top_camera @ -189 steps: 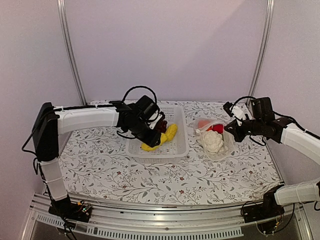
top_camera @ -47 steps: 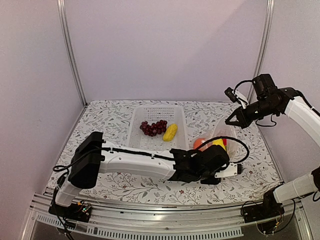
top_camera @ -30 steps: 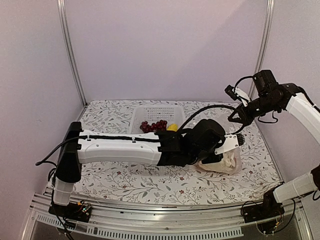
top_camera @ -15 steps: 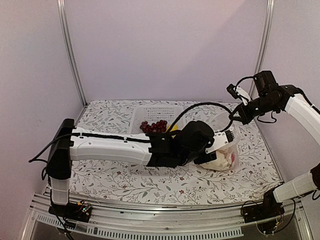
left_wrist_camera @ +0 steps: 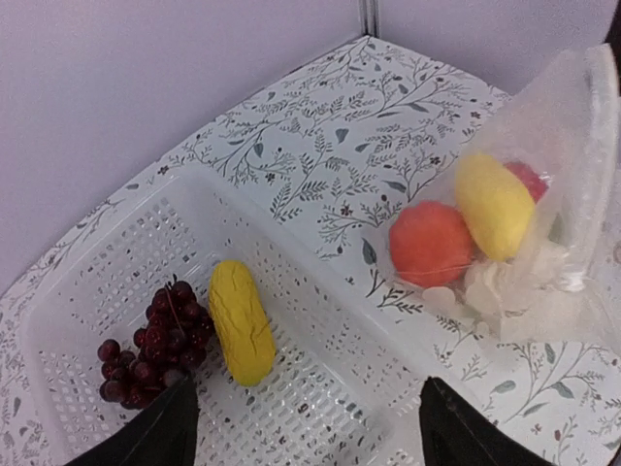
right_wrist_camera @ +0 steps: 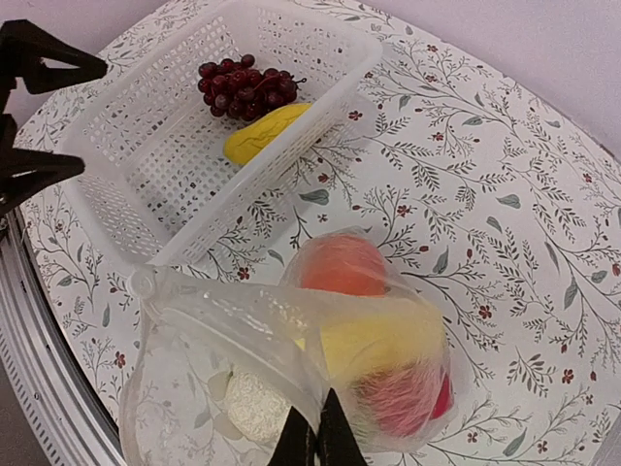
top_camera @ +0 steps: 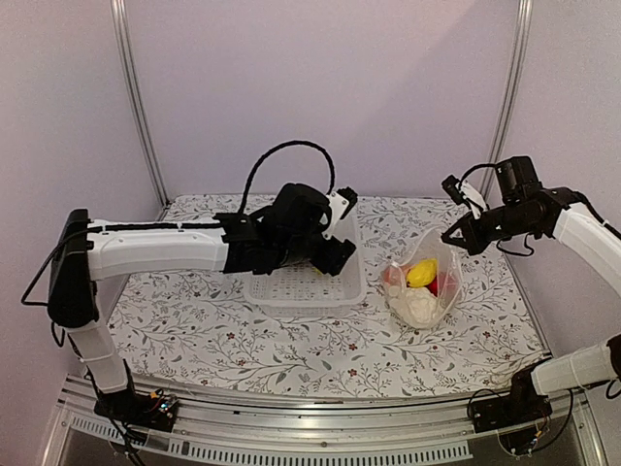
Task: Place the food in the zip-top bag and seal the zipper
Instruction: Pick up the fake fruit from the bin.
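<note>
Left gripper [left_wrist_camera: 309, 435] wide open, empty, above the basket [top_camera: 307, 296] mid-frame; right gripper [right_wrist_camera: 315, 439] pinches the zip-top bag [top_camera: 450, 260] rim at right.

The table [top_camera: 291, 354] held one basket [top_camera: 301, 286], one bag [left_wrist_camera: 572, 136] at its 3 o'clock, two yellow pieces [left_wrist_camera: 241, 320] (one in each), one grape bunch [left_wrist_camera: 155, 345], one pumpkin [left_wrist_camera: 430, 243], one pepper [right_wrist_camera: 398, 400] and one cauliflower [top_camera: 415, 306].

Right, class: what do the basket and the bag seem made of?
The basket: likely rigid white plastic, fairly matte; its walls are a moulded grid of holes. The bag: thin clear plastic film, slightly glossy; it creases, and the food shows through.
</note>
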`<state>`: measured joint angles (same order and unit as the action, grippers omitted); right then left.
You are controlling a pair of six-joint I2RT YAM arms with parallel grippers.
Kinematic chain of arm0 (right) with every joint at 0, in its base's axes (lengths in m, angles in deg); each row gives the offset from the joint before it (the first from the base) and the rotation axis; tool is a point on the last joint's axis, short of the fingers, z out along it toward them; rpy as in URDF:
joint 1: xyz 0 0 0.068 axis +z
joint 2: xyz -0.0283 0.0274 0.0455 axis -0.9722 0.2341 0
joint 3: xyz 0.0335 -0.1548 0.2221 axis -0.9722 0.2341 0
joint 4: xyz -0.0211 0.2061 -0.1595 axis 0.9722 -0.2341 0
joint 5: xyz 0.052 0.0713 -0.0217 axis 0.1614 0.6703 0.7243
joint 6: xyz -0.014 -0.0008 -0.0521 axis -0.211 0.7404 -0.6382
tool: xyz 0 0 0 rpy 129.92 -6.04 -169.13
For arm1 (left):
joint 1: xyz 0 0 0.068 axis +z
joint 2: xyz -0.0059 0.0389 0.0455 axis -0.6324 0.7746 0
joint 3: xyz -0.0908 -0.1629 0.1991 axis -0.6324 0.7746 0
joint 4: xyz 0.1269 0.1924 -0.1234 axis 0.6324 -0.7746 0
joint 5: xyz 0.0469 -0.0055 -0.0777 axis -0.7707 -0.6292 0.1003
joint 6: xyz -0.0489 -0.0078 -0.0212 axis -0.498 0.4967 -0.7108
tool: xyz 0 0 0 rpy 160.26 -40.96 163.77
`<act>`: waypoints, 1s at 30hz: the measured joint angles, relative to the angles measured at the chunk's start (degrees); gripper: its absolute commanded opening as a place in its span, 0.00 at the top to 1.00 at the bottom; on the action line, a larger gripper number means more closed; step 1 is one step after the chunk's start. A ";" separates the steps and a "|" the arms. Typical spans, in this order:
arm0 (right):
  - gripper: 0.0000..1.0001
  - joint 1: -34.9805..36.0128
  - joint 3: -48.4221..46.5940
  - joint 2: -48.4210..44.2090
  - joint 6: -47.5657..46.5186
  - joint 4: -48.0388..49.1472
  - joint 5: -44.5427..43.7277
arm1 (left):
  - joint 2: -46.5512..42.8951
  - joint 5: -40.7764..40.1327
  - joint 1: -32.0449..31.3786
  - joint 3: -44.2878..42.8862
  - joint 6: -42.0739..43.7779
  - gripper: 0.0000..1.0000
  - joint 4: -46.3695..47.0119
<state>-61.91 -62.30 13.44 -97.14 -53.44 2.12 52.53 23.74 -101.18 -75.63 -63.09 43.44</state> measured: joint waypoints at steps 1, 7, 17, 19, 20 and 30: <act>1.00 0.00 0.90 -0.09 -0.02 0.52 0.72 | 1.81 1.79 3.04 -0.04 -2.51 0.27 -1.68; 1.00 0.00 8.31 -3.98 -0.48 4.96 4.92 | 8.33 8.72 11.08 -1.16 -9.64 0.34 -6.47; 1.00 0.00 9.53 -5.73 -0.55 6.43 6.49 | 19.28 16.98 14.91 -10.97 -12.15 0.30 -10.45; 1.00 0.00 8.48 -5.73 -0.50 5.68 6.47 | 21.62 17.40 14.95 -13.73 -12.13 0.31 -11.15; 1.00 0.00 7.61 -5.73 -0.48 5.05 6.43 | 22.58 17.44 14.99 -14.73 -12.15 0.31 -11.43; 1.00 0.00 1.18 -5.70 -0.46 0.90 6.29 | 29.35 15.98 16.24 -20.20 -12.90 0.40 -14.23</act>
<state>-61.91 -61.12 7.73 -97.60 -52.54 8.41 81.88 39.72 -84.94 -95.83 -75.99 29.21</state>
